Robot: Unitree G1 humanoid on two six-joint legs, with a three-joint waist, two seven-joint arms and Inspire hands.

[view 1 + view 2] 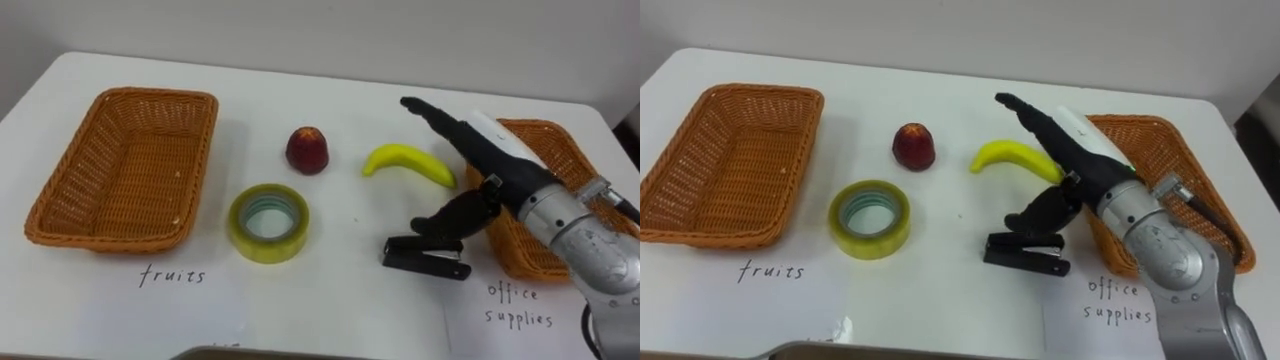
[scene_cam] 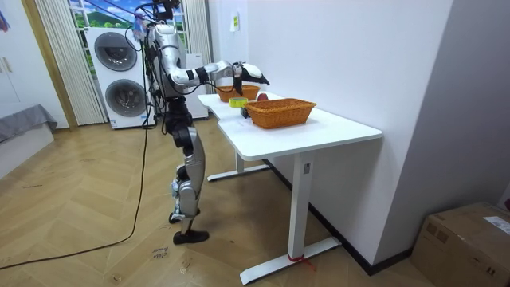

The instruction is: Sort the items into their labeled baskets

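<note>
White tabletop [image 1: 250,90] fills the eye views and carries a wicker basket at each end. The left basket [image 1: 60,215] lies in full sight. The right basket [image 1: 515,250] is partly covered by the robot's forearm and cut off at the picture's right edge, so its inside is hard to read. A handwritten label [image 1: 172,275] lies in front of the left basket and a second label [image 1: 518,305] in front of the right one.

Between the baskets lie a roll of tape [image 1: 268,222], flat, a red fruit [image 1: 308,150] behind it, a banana [image 1: 405,160] and a black stapler [image 1: 425,256]. None of them is in a basket.

The right hand [image 1: 490,150] reaches over the banana's right end and hides part of it. Its fingers [image 1: 430,112] are stretched out straight, released and grasping nothing. The thumb [image 1: 455,215] hangs bent just over the stapler; whether it touches I cannot tell. A grey edge [image 1: 910,352] at the bottom is cut off and unclear.

From the room view, the robot stands upright at the long side of the tabletop with one arm out over it. Stacked washing machines [image 2: 119,72] and a curtain [image 2: 56,56] stand behind it, the wooden floor [image 2: 96,199] runs underfoot, and a cardboard box [image 2: 466,239] sits cut off at the lower right.
</note>
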